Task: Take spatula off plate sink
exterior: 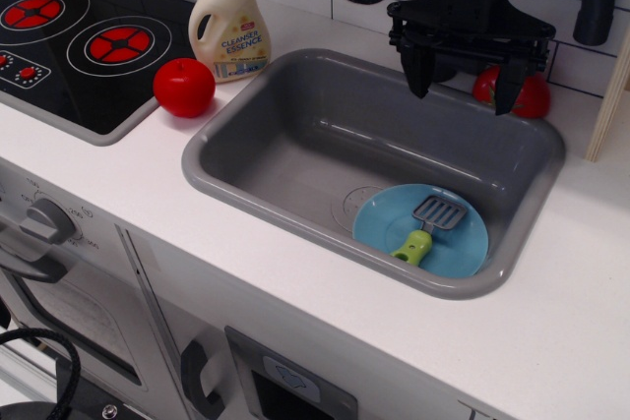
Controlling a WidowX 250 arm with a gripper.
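A spatula (427,229) with a grey head and green handle lies on a blue plate (465,249) in the front right corner of the grey sink (285,140). The black gripper (463,88) hangs above the sink's back edge with its fingers spread, well apart from the spatula. A cleanser bottle (229,27) and a red ball (184,87) stand on the counter left of the sink, beside the stove (59,66).

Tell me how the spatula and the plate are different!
The plate is blue and round; the spatula is long, with a green handle and a grey slotted head. The plate is bigger than the spatula. The plate lies on the sink floor; the spatula lies on the plate. Both are in the sink.
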